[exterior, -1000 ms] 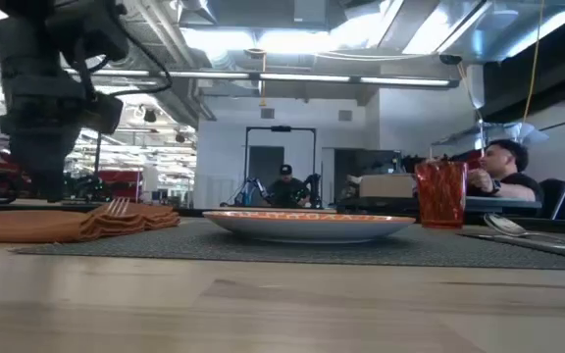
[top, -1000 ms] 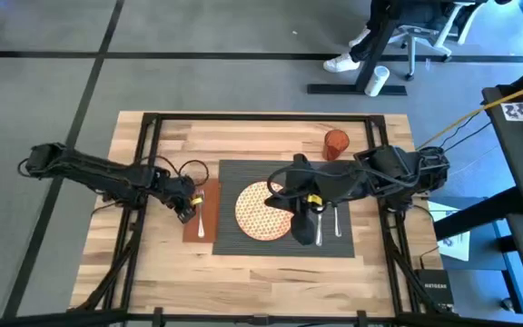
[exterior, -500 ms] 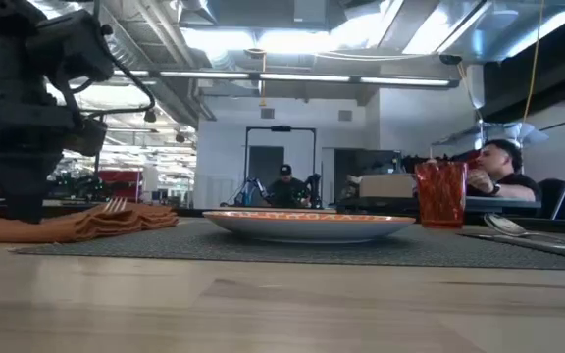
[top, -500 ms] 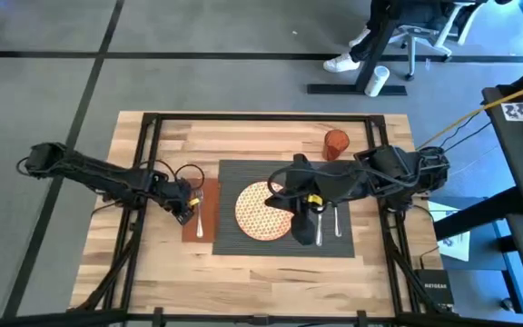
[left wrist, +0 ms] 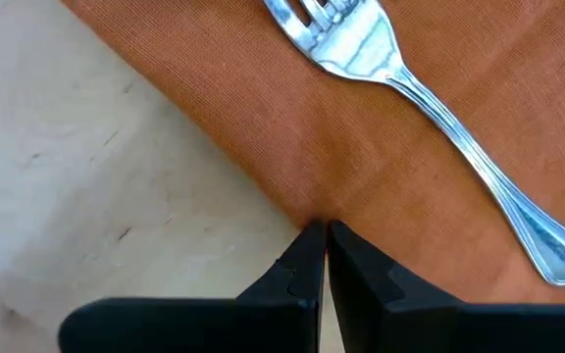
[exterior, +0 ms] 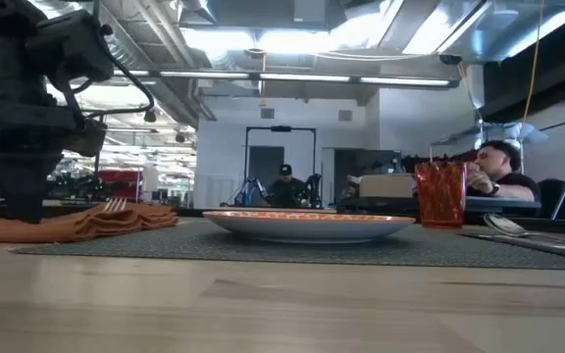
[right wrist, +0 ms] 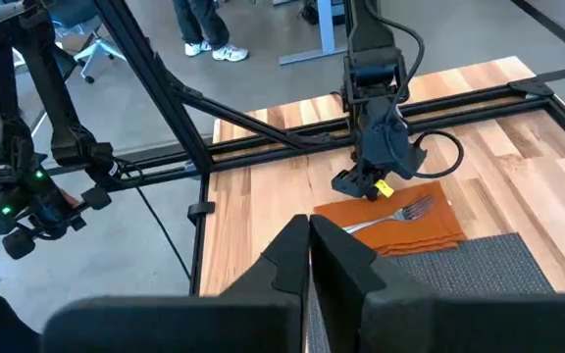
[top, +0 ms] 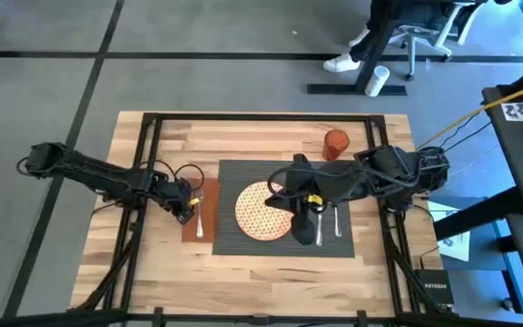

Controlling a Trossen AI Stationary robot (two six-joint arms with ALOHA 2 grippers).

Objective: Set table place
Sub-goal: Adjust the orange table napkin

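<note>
Pinching the outer edge of the brown napkin [left wrist: 400, 147], the left gripper [left wrist: 324, 257] has its jaws together on the cloth, left of the placemat [top: 243, 238]. The fork [left wrist: 430, 108] lies loose on top, so any tug could slide it off or bunch the napkin. The right gripper [right wrist: 309, 253], jaws together and holding nothing, hangs over the placemat beside the plate [top: 263, 211].
</note>
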